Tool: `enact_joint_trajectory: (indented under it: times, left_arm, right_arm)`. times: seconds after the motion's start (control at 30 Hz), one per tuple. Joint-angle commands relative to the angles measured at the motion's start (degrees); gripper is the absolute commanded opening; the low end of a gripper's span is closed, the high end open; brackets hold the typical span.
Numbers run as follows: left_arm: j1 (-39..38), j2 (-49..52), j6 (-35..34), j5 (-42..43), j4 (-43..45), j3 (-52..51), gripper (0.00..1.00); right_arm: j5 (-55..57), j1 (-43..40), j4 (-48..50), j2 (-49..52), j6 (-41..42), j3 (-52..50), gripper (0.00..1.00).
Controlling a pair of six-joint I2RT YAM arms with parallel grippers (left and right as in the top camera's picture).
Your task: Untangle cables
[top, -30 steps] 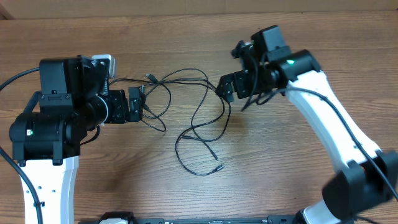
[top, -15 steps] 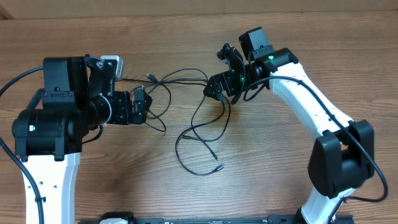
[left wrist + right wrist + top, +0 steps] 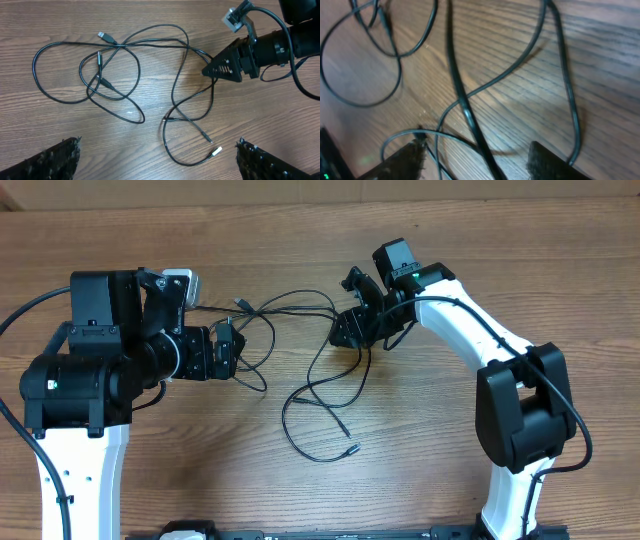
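Since the frame a second earlier, the right arm has swung left and folded at the elbow. This has brought the right gripper (image 3: 348, 332) slightly further left over the tangle's right edge. The left arm has barely shifted.

The cables (image 3: 316, 360), thin and black, lie loose on the middle of the wooden surface (image 3: 420, 480), between the two arms. Their densest crossings (image 3: 100, 80) sit on the left side, near the left gripper (image 3: 228, 348). A long loop ending in a silver plug (image 3: 216, 151) trails toward the near edge.

The right gripper is low over the rightmost strands with its fingers (image 3: 402, 160) apart. In the right wrist view one strand runs straight between them and a second curves close by. The left gripper is spread wide and holds nothing.

Risks, as judged:
- Closing here could pinch two strands together, so that a pull drags the bundle rather than freeing one cable.
- With the left side unanchored, a pull to the right would probably slide the whole tangle or cinch the left crossings tighter.
- The plug could also snag in a loop.
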Motion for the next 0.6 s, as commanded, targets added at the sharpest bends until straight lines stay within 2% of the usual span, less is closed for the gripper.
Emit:
enact_joint_trajectory:
  times: [0.0,0.07,0.1,0.4,0.57]
  left_arm:
    - [-0.3,0.2,1.1,1.0,-0.1,0.5,1.0]
    - [-0.3,0.2,1.1,1.0,-0.1,0.5,1.0]
    - [-0.3,0.2,1.1,1.0,-0.1,0.5,1.0]
    - [-0.3,0.2,1.1,1.0,-0.1,0.5,1.0]
    - [-0.3,0.2,1.1,1.0,-0.1,0.5,1.0]
  right_arm:
    - [-1.2,1.5,0.6,0.8,-0.2,0.0,0.39]
    - [-1.2,1.9,0.1,0.8,-0.2,0.0,0.08]
    - [-1.3,2.0,-0.3,0.8,-0.2,0.0,0.04]
    - [-1.7,1.9,-5.8,0.2,-0.2,1.0,0.04]
    - [-1.7,1.0,-13.2,-5.0,-0.2,10.1,0.03]
